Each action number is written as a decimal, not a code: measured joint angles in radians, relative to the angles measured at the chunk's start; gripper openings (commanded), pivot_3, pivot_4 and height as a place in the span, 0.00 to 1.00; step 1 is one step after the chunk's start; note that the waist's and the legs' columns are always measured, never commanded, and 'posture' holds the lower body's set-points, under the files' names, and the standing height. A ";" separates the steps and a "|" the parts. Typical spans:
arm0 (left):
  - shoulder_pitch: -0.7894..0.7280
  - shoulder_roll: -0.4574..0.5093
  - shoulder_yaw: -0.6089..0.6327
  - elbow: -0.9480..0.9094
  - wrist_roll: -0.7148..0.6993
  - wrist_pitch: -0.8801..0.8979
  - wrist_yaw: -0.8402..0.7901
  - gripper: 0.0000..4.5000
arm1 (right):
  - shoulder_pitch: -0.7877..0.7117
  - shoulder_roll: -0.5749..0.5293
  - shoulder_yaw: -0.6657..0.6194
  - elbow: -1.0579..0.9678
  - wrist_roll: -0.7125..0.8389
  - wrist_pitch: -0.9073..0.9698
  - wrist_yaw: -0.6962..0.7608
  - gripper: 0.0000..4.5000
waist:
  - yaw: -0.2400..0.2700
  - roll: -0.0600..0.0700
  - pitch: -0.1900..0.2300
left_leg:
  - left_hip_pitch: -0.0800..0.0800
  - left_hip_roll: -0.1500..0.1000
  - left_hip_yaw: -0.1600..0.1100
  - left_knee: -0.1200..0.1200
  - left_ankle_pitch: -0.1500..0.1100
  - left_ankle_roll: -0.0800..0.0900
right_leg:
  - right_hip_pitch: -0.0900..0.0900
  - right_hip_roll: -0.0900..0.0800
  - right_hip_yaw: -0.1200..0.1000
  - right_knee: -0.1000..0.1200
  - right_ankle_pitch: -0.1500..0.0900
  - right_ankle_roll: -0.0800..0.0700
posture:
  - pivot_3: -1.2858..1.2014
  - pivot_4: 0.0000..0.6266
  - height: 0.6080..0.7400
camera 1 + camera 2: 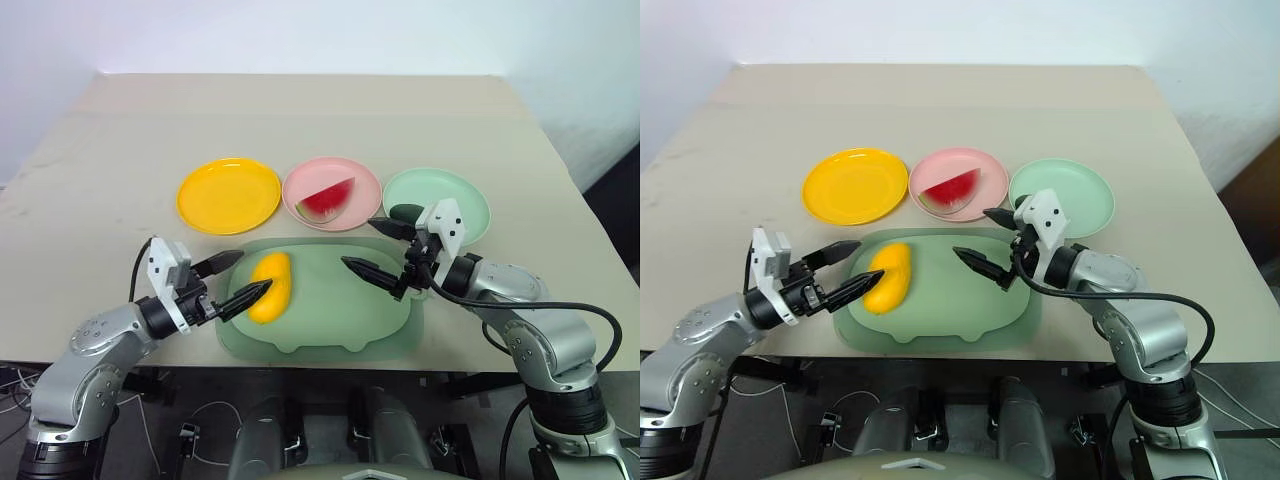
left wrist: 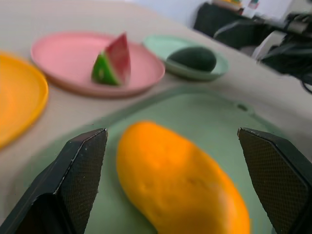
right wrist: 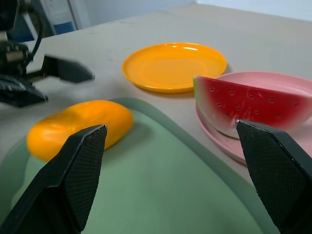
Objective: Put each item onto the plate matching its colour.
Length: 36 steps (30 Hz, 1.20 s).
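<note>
An oval yellow mango (image 1: 271,287) lies on the left part of the pale green tray (image 1: 345,312). My left gripper (image 1: 243,278) is open at the mango's left side, and the fruit lies just ahead between its black fingers (image 2: 83,168). The red watermelon wedge (image 1: 326,199) rests on the pink plate (image 1: 350,175). The dark green avocado (image 1: 405,212) sits on the mint plate (image 1: 450,195). The yellow plate (image 1: 229,195) is bare. My right gripper (image 1: 358,245) hangs open over the tray's far right part, holding nothing.
The three plates stand in a row just behind the tray, around the middle of the table. Bare beige tabletop (image 1: 300,110) stretches behind them to a white wall. The left gripper (image 3: 53,73) also appears in the right wrist view, beyond the mango (image 3: 78,124).
</note>
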 measured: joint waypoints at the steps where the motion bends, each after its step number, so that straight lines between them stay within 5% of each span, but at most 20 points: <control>1: -0.012 0.000 -0.008 0.004 0.001 0.018 0.013 1.00 | 0.000 0.001 0.000 0.000 0.000 0.000 -0.007 1.00 | 0.002 0.000 0.000 | 0.000 0.000 0.000 0.000 0.000 0.000 | 0.000 0.000 0.000 0.000 0.000 0.000 | 0.52 0.24 0.67; 10: -0.220 0.006 -0.108 0.151 0.022 0.171 0.015 1.00 | 0.023 -0.010 -0.001 0.001 -0.002 -0.012 -0.024 1.00 | 0.022 0.000 0.000 | 0.000 0.000 -0.002 0.004 -0.001 0.001 | 0.003 0.000 -0.001 0.000 -0.001 -0.002 | 0.52 0.24 0.67; 23: -0.120 0.047 -0.155 0.039 -0.058 0.335 -0.051 1.00 | 0.058 -0.014 0.009 0.031 -0.069 -0.055 -0.043 1.00 | 0.018 0.000 -0.001 | 0.001 0.001 -0.003 0.004 -0.001 0.001 | 0.004 0.000 -0.002 0.000 -0.003 0.000 | 0.52 0.24 0.67; 26: -0.128 0.042 -0.154 -0.008 -0.076 0.390 0.005 0.87 | 0.049 -0.014 0.011 0.038 -0.079 -0.055 -0.047 1.00 | 0.022 0.000 -0.001 | 0.000 0.000 -0.003 0.004 -0.001 0.001 | 0.005 -0.001 -0.002 -0.002 -0.003 0.000 | 0.52 0.24 0.67; 36: -0.280 -0.015 -0.145 -0.047 -0.159 0.513 0.144 0.09 | 0.030 -0.014 0.015 0.050 -0.090 -0.054 -0.054 1.00 | 0.021 0.000 -0.001 | 0.001 0.000 -0.003 0.005 -0.001 0.001 | 0.006 0.000 -0.002 -0.001 -0.002 0.001 | 0.52 0.24 0.67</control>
